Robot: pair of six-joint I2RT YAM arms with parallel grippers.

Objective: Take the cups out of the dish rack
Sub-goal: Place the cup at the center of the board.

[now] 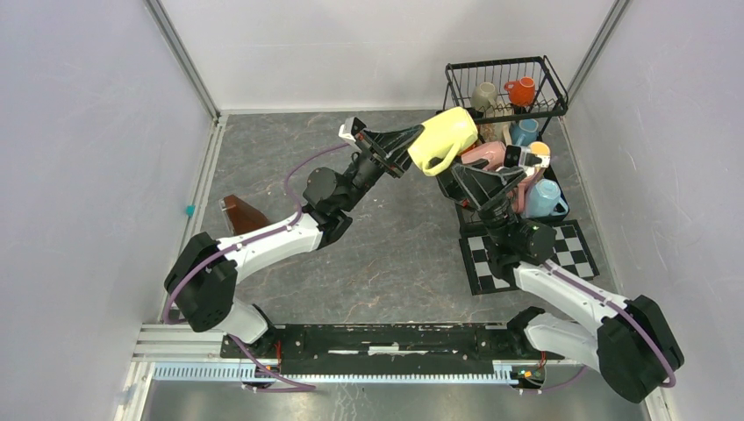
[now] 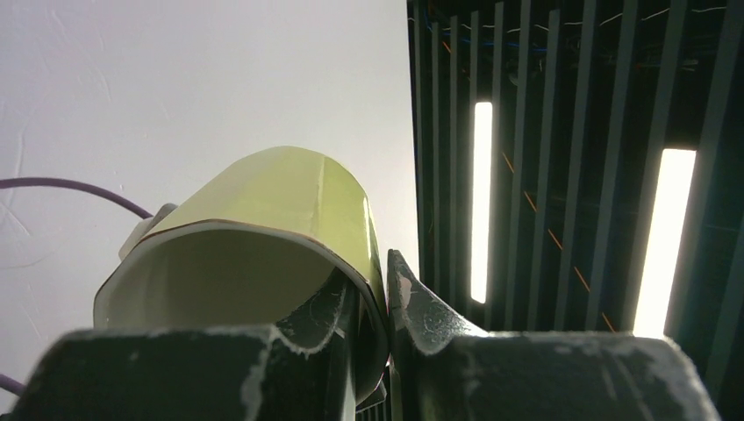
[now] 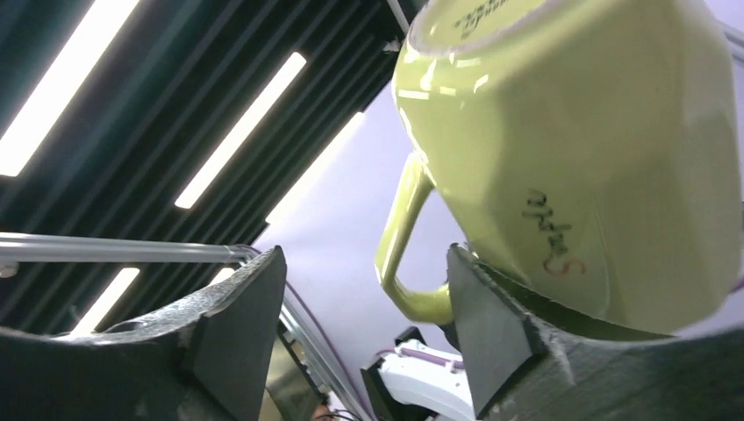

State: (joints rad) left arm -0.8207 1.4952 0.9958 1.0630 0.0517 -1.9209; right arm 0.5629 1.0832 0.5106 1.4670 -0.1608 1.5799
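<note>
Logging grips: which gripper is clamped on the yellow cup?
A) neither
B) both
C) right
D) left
D: the left gripper pinches the rim of the yellow cup, one finger inside it, while the jaws of the right gripper stand apart, unclosed.

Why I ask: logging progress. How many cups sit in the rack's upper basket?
2: grey-olive cup at left, orange cup right of it; more may be hidden.
</note>
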